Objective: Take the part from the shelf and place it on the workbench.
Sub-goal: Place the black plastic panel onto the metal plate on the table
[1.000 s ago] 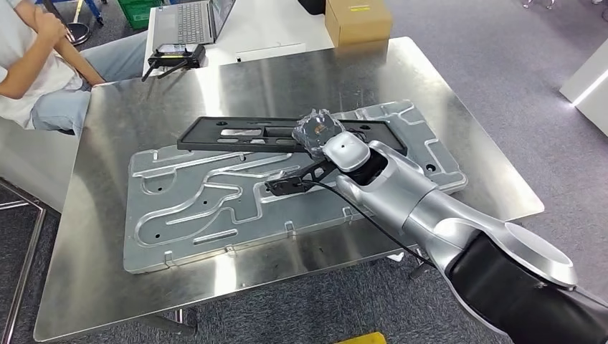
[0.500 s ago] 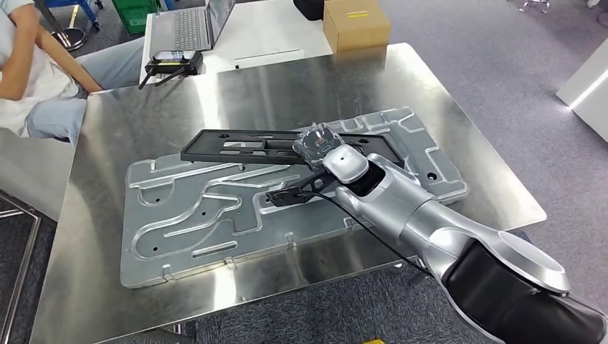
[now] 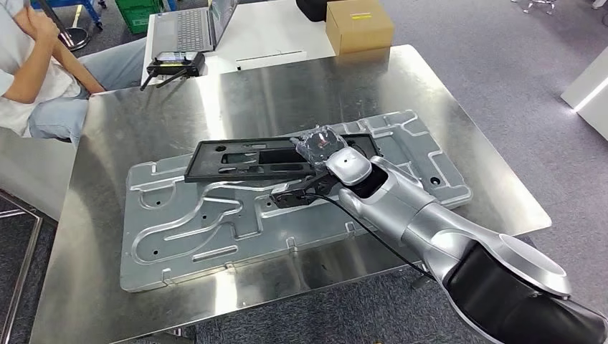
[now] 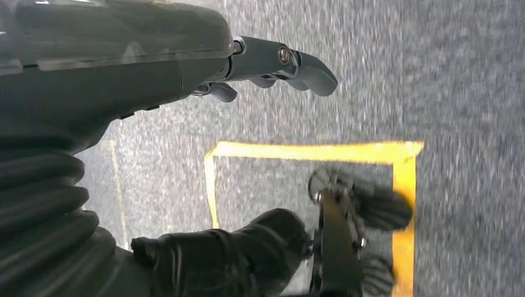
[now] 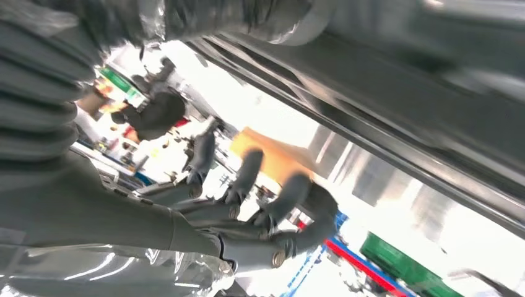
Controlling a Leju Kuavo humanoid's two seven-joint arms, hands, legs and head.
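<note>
You see the steel workbench (image 3: 287, 86) carrying the big grey grooved plate (image 3: 215, 215), which spreads out under and to both sides of the right hand's fingers. The long black part (image 3: 251, 159) lies flat on that plate, stretching away leftward from the fingers. Your right hand (image 3: 320, 145) sits at the part's right end; in the right wrist view its fingers (image 5: 247, 179) are spread apart and curled in air beside the part's edge (image 5: 384, 93), though you cannot tell for sure whether anything still touches it. Your left hand (image 4: 272, 62) hangs over grey floor, fingers loosely apart, holding nothing
</note>
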